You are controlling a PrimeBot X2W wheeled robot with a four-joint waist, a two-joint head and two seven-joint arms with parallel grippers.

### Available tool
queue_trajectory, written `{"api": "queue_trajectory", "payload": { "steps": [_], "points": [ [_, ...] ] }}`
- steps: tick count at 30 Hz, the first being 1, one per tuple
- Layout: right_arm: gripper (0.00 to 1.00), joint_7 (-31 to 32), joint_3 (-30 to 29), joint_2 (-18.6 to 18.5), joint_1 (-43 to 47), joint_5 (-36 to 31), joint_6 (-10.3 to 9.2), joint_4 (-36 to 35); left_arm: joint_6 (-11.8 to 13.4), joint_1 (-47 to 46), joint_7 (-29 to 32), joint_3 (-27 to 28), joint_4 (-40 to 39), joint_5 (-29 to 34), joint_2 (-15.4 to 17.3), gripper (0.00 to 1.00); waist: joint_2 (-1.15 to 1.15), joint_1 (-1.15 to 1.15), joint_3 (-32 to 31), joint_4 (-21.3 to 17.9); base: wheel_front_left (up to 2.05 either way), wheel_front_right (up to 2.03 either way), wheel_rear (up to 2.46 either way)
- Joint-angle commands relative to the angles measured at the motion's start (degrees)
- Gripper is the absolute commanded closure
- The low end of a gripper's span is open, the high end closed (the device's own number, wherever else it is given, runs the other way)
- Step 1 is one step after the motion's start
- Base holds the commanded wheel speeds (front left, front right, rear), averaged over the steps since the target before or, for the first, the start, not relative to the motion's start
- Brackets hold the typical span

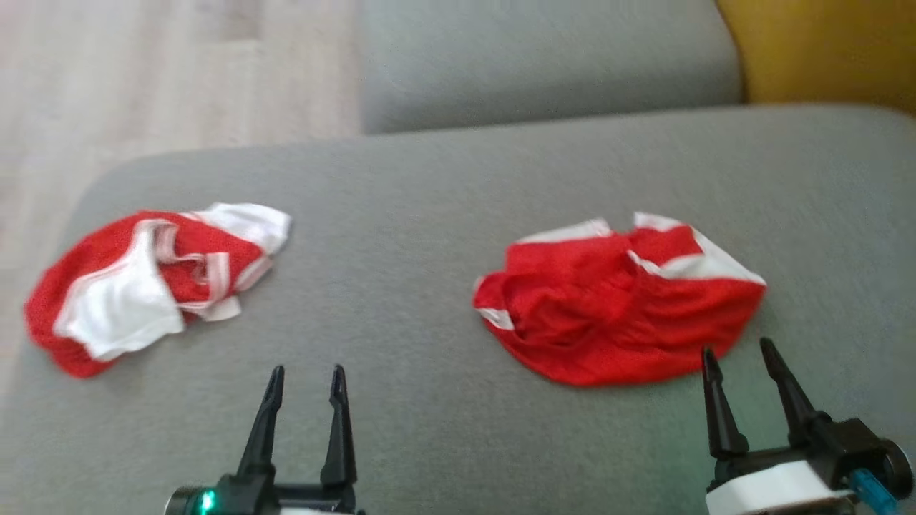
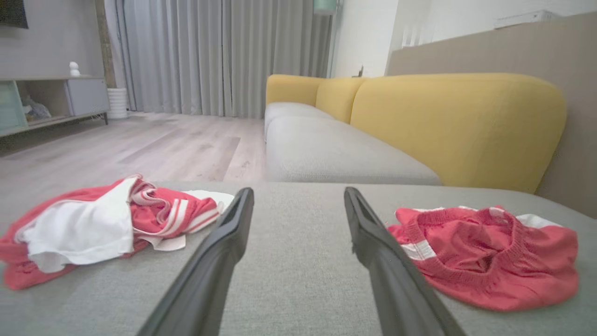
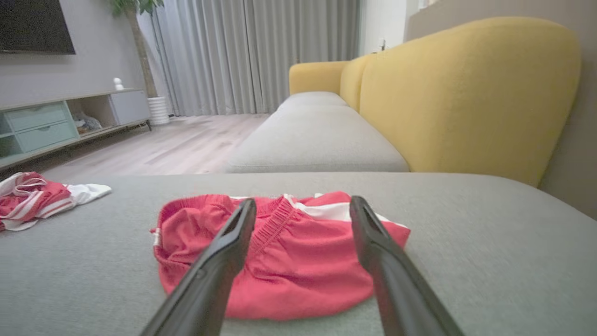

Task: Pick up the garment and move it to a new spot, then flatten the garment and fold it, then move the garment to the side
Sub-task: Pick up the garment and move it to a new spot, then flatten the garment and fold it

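Two sets of jaws, both spread wide and empty. Your left gripper [image 1: 306,372] hovers over bare grey sofa [image 1: 429,214], well apart from the garment [image 1: 143,279], which lies crumpled near the seat's left edge. Your right gripper [image 1: 738,349] points at the near edge of the shorts [image 1: 615,315]; whether it touches them, you cannot tell

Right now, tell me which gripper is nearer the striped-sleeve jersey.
Left. Left gripper is just right of the jersey; right gripper is far across, at the red shorts' edge.
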Motion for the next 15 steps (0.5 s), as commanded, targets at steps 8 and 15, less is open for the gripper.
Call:
{"api": "queue_trajectory", "payload": {
  "steps": [8,15],
  "points": [
    [0.0,-0.2,1.9,-0.4,1.8,0.8,-0.04,-3.5,-2.5,2.5,-0.5,5.2,-4.1,5.5,-1.5,0.0,0.0,0.01,-4.8,4.4,0.0,0.0,0.0],
    [0.0,-0.2,1.3,-0.4,2.7,1.6,-0.04,-3.2,-3.6,3.8,-0.5,5.4,-2.9,6.3,-1.6,0.0,0.0,0.01,-5.9,4.2,0.0,0.0,0.0]
  ]
}}
